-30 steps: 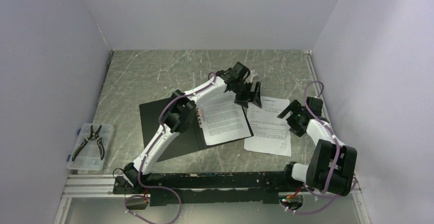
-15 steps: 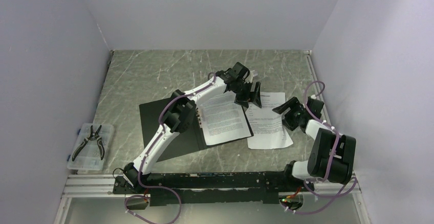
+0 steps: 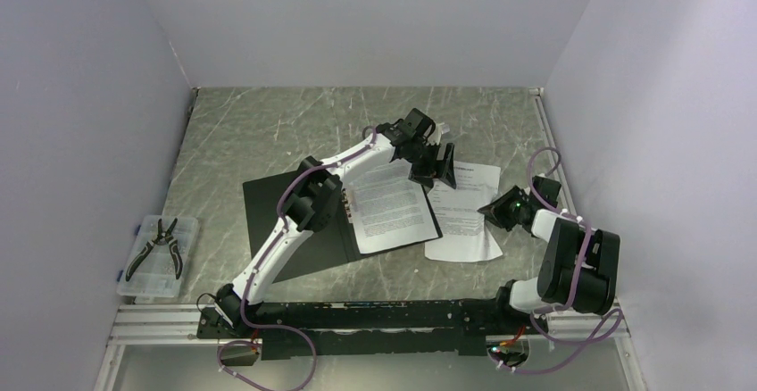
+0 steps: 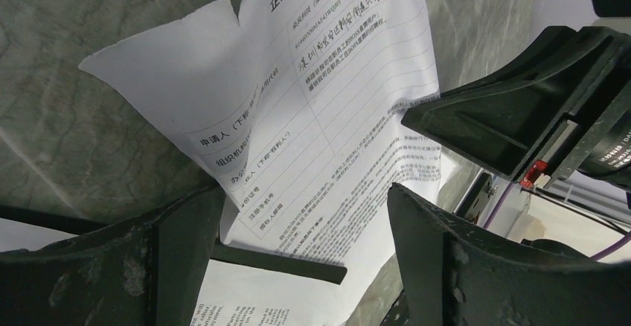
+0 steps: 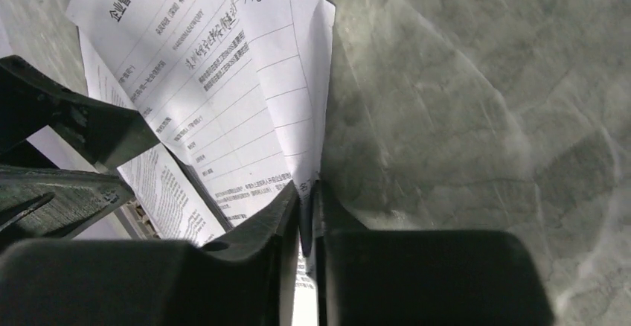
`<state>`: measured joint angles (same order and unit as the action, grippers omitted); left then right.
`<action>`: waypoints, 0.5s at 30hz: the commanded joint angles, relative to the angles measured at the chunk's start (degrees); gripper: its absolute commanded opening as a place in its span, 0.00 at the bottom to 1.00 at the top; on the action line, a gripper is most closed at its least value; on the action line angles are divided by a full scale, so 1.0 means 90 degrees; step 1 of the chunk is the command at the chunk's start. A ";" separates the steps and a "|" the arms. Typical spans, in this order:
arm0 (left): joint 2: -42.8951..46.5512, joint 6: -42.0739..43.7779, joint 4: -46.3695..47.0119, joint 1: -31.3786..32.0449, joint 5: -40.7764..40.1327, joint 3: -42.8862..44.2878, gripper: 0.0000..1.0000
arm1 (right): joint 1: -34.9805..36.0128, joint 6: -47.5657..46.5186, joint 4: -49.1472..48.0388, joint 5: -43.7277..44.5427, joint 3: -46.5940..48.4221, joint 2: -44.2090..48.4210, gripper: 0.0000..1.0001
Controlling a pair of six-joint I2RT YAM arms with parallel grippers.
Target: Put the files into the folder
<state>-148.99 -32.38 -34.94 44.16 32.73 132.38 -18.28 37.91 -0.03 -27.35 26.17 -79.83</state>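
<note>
Your right tool (image 5: 306,192) is closed on the right edge of the loose sheet (image 3: 464,217); that sheet lies on the counter (image 3: 259,132) against the right edge of the open folder (image 3: 268,208), where 1 other sheet (image 3: 390,205) already rests on the black inside; your left tool (image 4: 305,222) stands wide open over the loose sheet's far left part, gripping nothing. The pinch looks to catch only a thin margin, so raise the edge slightly and slide left slowly; the paper already humps, so keep it low or it may fold; lift its leading edge over the folder's rim; clear the left tool from the path first.
</note>
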 commanded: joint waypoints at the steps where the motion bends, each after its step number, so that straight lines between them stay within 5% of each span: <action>1: -0.0390 0.0191 -0.0260 0.0012 -0.0118 -0.0084 0.89 | 0.0006 -0.0182 0.0497 0.0100 0.0026 0.0029 0.07; 4: -0.0365 0.0195 -0.0244 0.0003 -0.0034 -0.0037 0.89 | -0.0017 -0.0265 0.0742 0.0204 0.0157 0.0225 0.00; 15: 0.0145 -0.0045 0.0553 -0.0014 0.0706 -0.0477 0.90 | -0.0026 -0.0575 0.2392 0.1392 0.1141 0.2037 0.00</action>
<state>-148.97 -32.38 -32.75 43.86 35.83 131.20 -18.35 34.87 15.20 -20.51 30.92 -67.90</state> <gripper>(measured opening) 0.897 0.012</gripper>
